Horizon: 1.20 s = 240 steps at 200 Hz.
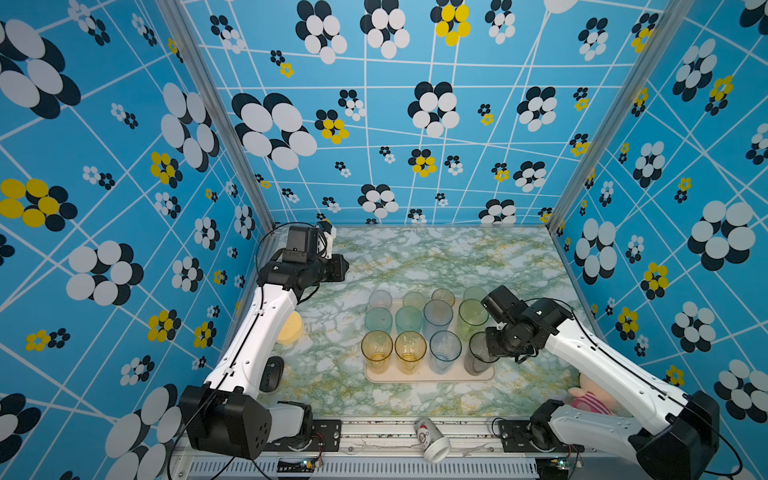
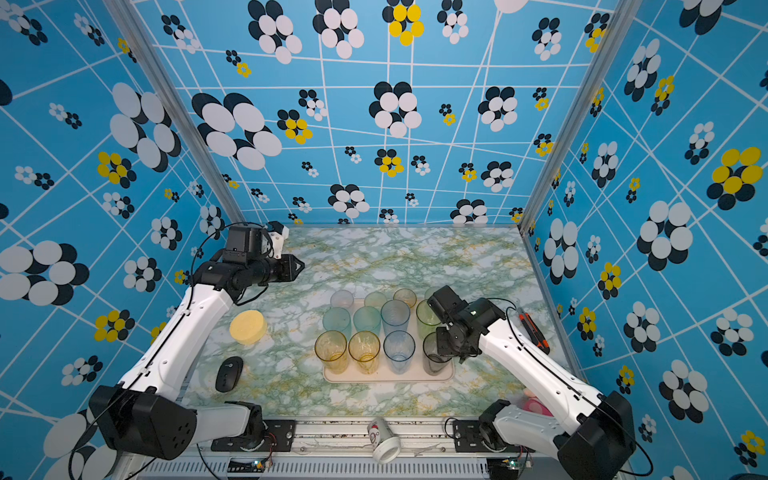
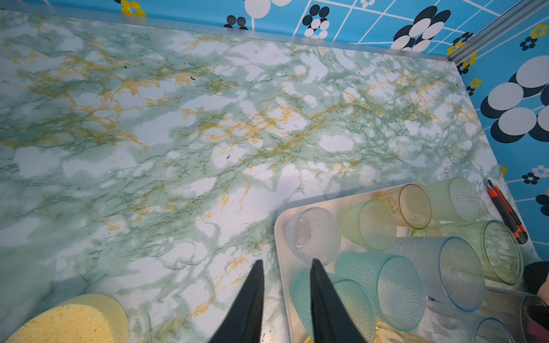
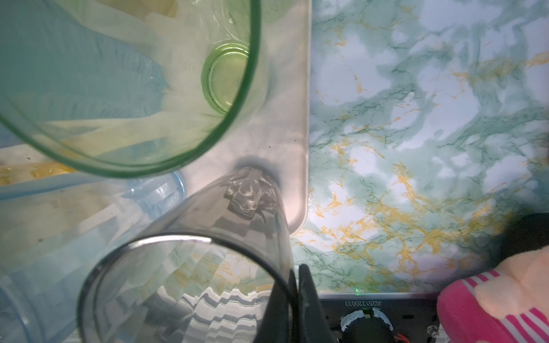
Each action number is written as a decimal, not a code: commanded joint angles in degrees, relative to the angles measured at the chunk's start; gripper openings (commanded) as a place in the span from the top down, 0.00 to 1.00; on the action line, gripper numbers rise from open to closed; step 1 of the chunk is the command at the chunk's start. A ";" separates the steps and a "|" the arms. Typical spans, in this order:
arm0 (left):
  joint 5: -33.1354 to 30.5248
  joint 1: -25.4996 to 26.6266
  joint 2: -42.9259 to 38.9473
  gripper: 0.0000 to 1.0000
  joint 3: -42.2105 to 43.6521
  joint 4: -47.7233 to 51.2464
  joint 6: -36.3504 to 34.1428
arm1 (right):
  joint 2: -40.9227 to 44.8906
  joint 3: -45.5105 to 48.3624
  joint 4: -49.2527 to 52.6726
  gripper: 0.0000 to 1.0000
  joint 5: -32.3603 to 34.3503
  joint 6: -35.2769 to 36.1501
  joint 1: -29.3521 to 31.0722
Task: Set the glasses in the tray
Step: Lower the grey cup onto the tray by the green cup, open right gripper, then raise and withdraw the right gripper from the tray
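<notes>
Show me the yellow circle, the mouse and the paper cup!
Round pale-yellow spongy disc (image 2: pixel 248 327): a top view, its top face.
Black oval computer mouse (image 2: pixel 229 374): a top view, its back.
White paper cup with red print (image 2: pixel 379 436): a top view, its side.

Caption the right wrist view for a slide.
Right end effector pinches the rim of the smoky grey glass standing in the tray corner, beside a tall green glass.

Jaws astride smoky glass (image 4: pixel 208 225) rim
</notes>
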<state>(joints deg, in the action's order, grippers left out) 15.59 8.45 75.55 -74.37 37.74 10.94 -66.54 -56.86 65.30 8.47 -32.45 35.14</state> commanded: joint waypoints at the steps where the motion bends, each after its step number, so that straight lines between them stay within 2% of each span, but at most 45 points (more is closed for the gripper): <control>1: 1.08 -0.61 0.30 0.71 0.89 -0.49 -0.68 | 0.01 0.00 0.09 0.92 0.32 -1.21 0.33; 49: 1.10 -0.67 0.15 0.71 0.91 -0.38 -0.67 | 0.27 -0.22 0.17 0.83 0.14 -1.30 0.37; 166: 0.58 -0.63 -0.72 0.71 2.01 -1.26 -0.94 | 2.16 -2.35 0.49 0.68 0.92 -1.43 0.30; 240: -1.24 -1.32 -4.33 0.67 6.61 -6.97 -1.43 | 3.92 -7.91 0.68 0.56 7.18 0.79 0.11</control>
<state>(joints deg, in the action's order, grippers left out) 15.42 7.90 73.38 -69.38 34.44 10.63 -64.23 -61.98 65.39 11.38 -32.56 35.14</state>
